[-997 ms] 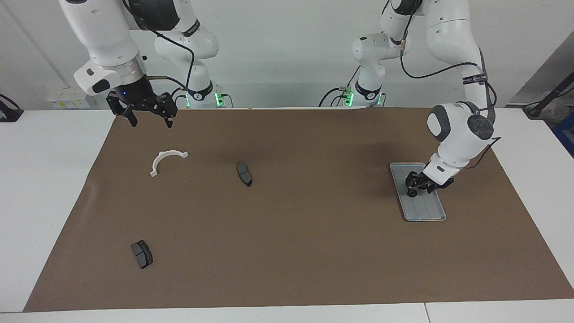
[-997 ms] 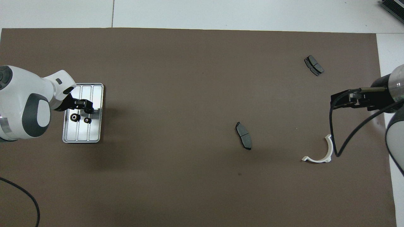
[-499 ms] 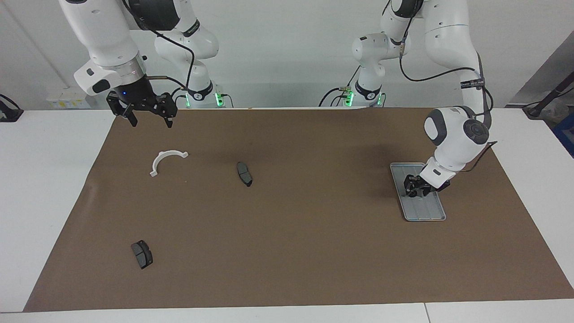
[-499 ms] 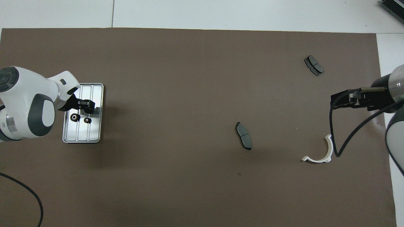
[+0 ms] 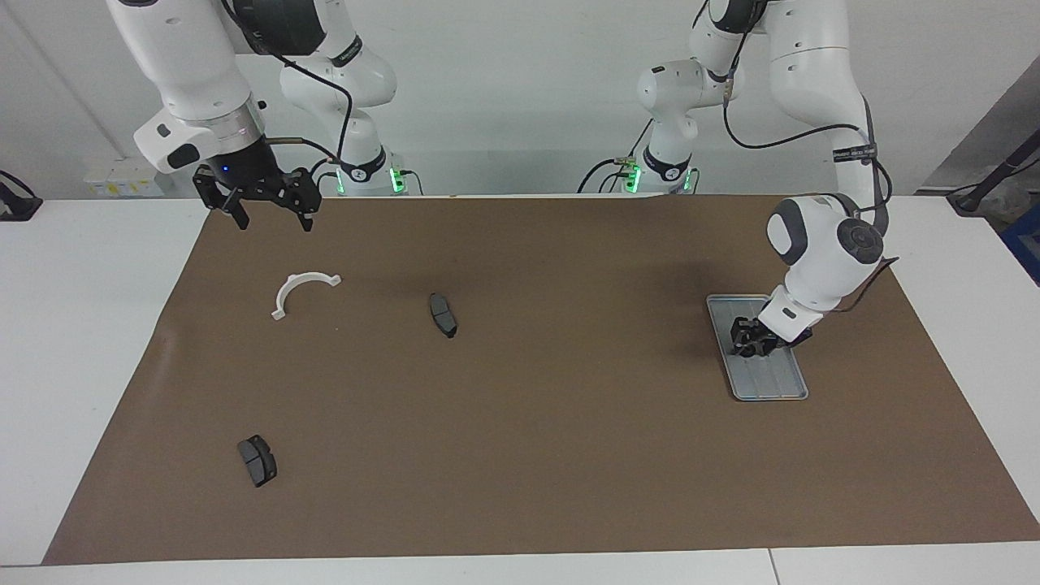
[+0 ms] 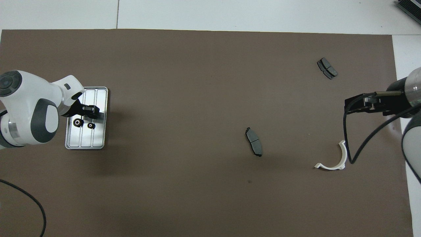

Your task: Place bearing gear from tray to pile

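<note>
The silver ridged tray (image 5: 772, 382) (image 6: 100, 98) lies on the brown mat at the left arm's end of the table. Two small black bearing gears (image 6: 77, 122) (image 6: 91, 125) sit side by side in it. My left gripper (image 5: 745, 344) (image 6: 90, 112) hangs low over the tray, just beside the gears; in the facing view it hides them. The pile is spread out toward the right arm's end: a white half-ring bracket (image 5: 286, 290) (image 6: 329, 167) and two dark brake pads (image 5: 443, 314) (image 5: 257, 461). My right gripper (image 5: 274, 219) waits open, high over the mat's edge near the bracket.
A brown mat (image 5: 569, 455) covers most of the white table. The brake pads also show in the overhead view (image 6: 254, 141) (image 6: 327, 68). A black cable (image 6: 348, 144) hangs from the right arm over the bracket. Another cable (image 6: 33, 204) hangs over the mat from the left arm.
The left arm's wrist has swung a little and its gripper has shifted slightly over the tray. Both gears, the pile and the right arm have not moved.
</note>
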Controlling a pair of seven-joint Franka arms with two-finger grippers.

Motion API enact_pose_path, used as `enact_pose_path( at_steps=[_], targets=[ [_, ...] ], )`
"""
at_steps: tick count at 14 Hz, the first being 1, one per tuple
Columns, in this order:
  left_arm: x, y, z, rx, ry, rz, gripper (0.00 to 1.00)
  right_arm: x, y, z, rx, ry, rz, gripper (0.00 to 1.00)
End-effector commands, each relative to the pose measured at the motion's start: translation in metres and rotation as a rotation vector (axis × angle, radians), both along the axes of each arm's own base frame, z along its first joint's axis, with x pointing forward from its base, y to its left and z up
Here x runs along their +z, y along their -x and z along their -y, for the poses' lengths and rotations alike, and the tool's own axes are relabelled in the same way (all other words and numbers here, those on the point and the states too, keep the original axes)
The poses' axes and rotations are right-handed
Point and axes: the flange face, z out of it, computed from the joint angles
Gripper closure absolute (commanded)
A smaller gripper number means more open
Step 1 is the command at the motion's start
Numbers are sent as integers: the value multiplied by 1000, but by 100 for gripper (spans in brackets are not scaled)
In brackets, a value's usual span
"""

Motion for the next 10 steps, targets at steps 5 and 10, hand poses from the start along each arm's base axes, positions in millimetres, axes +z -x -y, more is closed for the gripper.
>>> enact_pose_path(
  at_steps=[5, 10],
  targets=[
    [-6, 7, 4, -15, -7, 1, 56, 1, 3, 2, 19, -6, 13, 0],
    [-6, 6, 3, -12, -7, -1, 73, 2, 3, 2, 23, -6, 13, 0]
  ],
)
